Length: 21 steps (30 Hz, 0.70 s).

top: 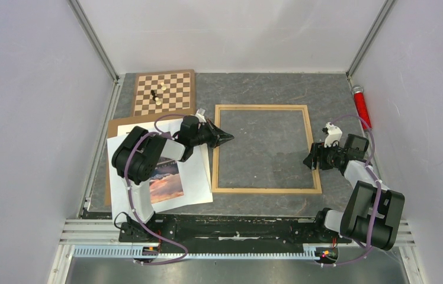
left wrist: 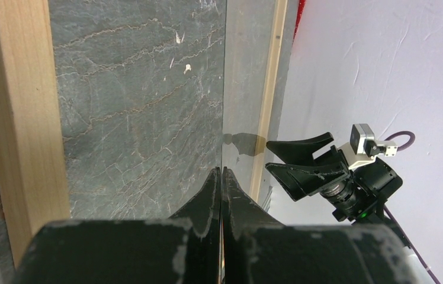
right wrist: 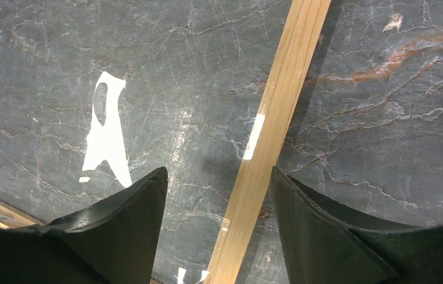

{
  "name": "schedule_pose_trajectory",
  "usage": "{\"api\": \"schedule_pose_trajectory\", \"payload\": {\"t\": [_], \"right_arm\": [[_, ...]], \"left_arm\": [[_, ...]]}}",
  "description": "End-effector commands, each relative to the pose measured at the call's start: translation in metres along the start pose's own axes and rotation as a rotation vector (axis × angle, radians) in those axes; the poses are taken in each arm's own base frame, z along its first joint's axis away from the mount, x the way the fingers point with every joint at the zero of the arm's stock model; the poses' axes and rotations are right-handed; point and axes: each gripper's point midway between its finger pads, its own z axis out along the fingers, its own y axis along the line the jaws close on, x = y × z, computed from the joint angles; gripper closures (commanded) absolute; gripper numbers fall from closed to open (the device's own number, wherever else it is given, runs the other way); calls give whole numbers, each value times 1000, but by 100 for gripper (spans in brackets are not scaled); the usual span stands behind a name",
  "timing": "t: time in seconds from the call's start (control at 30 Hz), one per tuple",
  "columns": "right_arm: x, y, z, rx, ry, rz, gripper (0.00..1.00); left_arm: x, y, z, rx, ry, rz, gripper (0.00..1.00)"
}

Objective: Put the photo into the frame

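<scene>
Wood frame (top: 263, 107): light natural wood, lying flat on the dark stone-look table (top: 331, 89). Inside it I see only table, no picture.
Left gripper (top: 228, 137): fingers pressed together, holding the edge of a thin clear sheet. The tips are just past the rail nearest to it and point across the opening.
Right gripper (right wrist: 216, 177): jaws part open, one finger on each side of the opposite rail. I cannot tell if they touch the wood.
Photo (top: 166, 180): behind the left gripper, back toward that arm's base and partly under its forearm. It lies on white sheets (top: 198, 177), and these lie on a brown backing board (top: 115, 125).
Step, as I judge: the frame is being set or steadied; the photo is not yet picked.
Risk, frame: if the right jaws close off-centre, I think the thin rail may slide or twist.
Risk, photo: it is flat and thin, so the fingers may slip or take a white sheet together with it.
Risk, arm: turning the left arm back could drag its forearm over the paper stack.
</scene>
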Motion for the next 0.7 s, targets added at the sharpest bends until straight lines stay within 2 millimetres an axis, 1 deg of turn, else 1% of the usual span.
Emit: {"api": "schedule_pose_trajectory", "payload": {"t": [0.0, 0.67], "right_arm": [[-9, -1, -1, 10, -37, -25, 33], [-10, -1, -2, 14, -40, -23, 33]], "left_arm": [[-6, -20, -5, 44, -33, 72, 98], [-3, -18, -4, 33, -26, 72, 98]]}}
